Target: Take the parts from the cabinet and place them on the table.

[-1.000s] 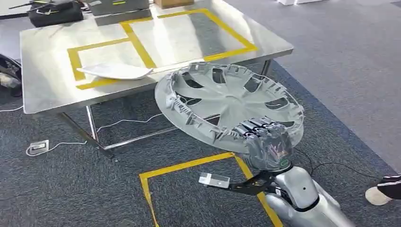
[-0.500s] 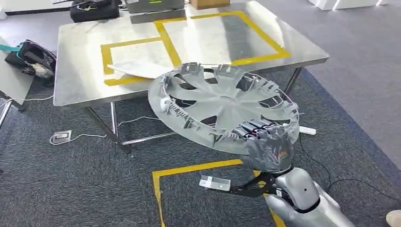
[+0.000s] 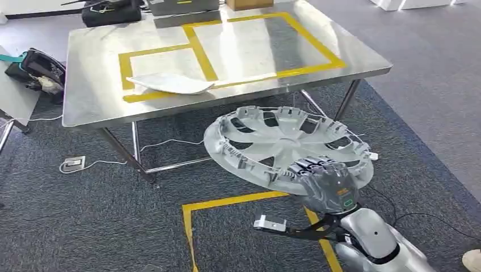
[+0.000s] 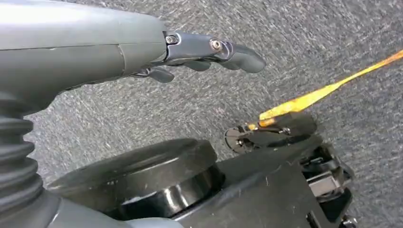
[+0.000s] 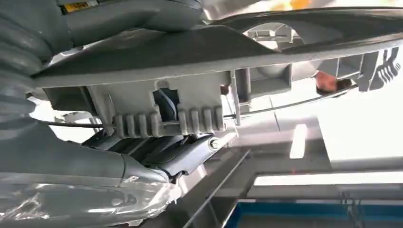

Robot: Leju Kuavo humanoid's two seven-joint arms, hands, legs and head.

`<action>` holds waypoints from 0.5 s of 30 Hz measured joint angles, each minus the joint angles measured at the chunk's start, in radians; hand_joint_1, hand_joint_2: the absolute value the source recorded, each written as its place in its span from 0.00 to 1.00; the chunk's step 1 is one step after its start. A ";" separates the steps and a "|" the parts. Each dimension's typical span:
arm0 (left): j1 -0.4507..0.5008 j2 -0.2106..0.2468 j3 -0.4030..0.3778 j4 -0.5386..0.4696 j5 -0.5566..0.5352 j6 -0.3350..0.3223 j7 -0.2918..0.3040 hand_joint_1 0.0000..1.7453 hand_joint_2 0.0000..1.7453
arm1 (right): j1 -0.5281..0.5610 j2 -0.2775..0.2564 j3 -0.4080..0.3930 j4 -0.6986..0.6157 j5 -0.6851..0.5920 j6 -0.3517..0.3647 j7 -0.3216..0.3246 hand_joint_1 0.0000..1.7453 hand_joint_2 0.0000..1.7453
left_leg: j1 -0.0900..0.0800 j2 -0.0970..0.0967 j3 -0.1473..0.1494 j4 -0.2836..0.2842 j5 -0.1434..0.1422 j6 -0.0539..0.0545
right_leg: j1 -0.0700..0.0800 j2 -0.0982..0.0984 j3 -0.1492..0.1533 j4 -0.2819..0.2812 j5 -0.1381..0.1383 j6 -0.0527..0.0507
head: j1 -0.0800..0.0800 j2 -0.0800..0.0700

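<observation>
My right hand (image 3: 328,182) grips the near rim of a large grey wheel cover (image 3: 283,141), held nearly flat with its ribbed inner side up, in front of the steel table (image 3: 91,107). The right wrist view shows that rim (image 5: 190,57) close up with my fingers (image 5: 157,159) clamped under it. A flat white part (image 3: 169,84) lies on the table inside the left yellow-taped box. In the left wrist view my left hand (image 4: 157,52) hangs over the grey carpet, its fingers loosely extended and holding nothing.
Yellow tape marks two boxes on the table top (image 3: 266,39). Black bags (image 3: 110,11) and a cardboard box (image 3: 249,3) sit at the far edge. A yellow floor square (image 3: 227,201), cables and a power strip (image 3: 74,164) lie on the carpet. A bag (image 3: 35,69) rests at left.
The view swung left between the oldest frame and now, bringing the table more central. My right hand has lowered the wheel cover and drawn it nearer, off the table's front edge.
</observation>
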 joint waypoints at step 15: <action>0.000 0.011 -0.004 0.000 0.004 -0.003 -0.003 0.00 1.00 | 0.087 -0.049 -0.034 0.002 0.010 0.039 0.011 1.00 1.00 | -0.005 0.000 0.000 0.001 -0.001 0.002 | -0.006 0.000 0.000 -0.001 0.001 0.002 | 0.000 0.000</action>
